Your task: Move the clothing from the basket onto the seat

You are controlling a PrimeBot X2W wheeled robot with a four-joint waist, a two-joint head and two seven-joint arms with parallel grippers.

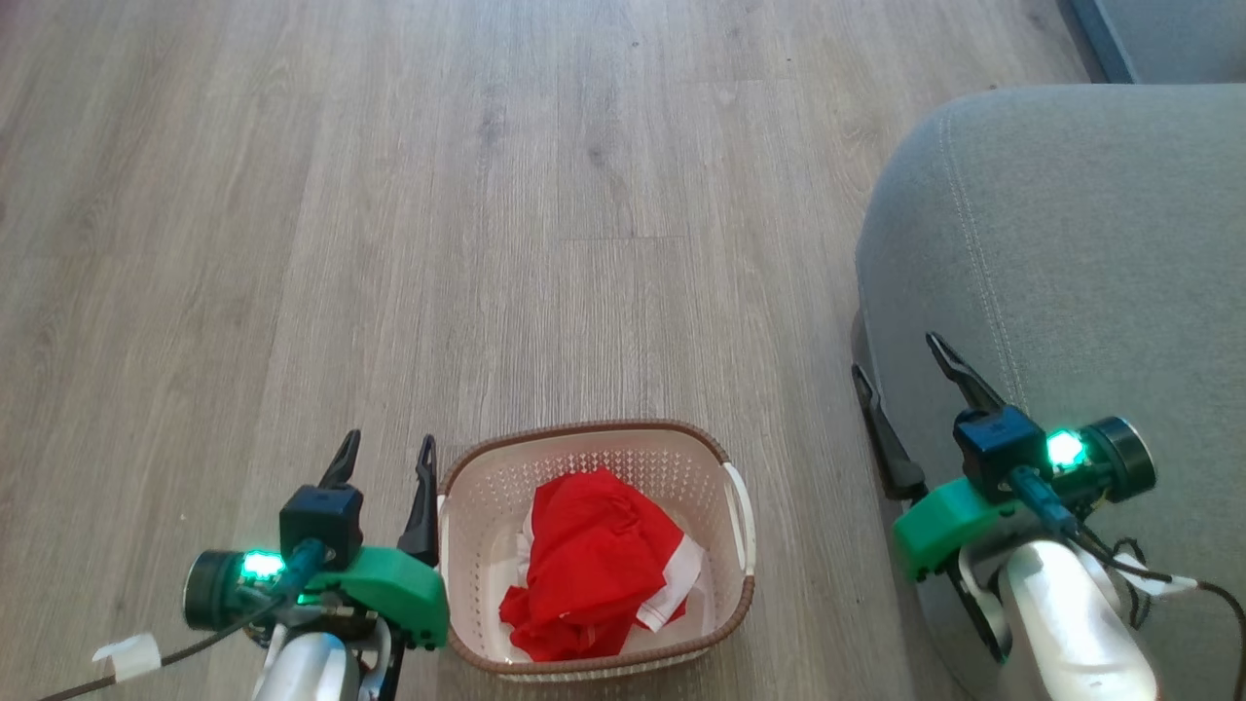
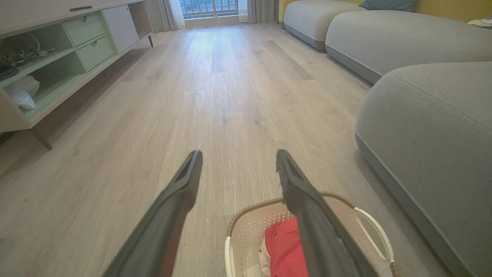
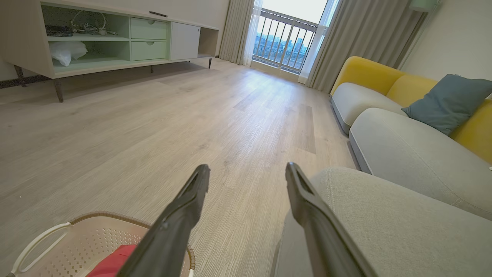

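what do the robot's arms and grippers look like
The left gripper and right gripper each have two long dark tapered fingers, a black block, a green housing and a glowing green light. The forearms are pale silver with dark cables; the left cable has a white tape tag.

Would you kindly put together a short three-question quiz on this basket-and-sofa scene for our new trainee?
1. True or false: the red clothing lies inside the basket.
2. Seen from the head camera, on which side of the basket does the seat stand? A) the robot's left B) the robot's right C) straight beyond it
3. Fill the blank: the left gripper and the right gripper both hold nothing, and their fingers are ____.

Key: 1 true; 2 B; 3 open
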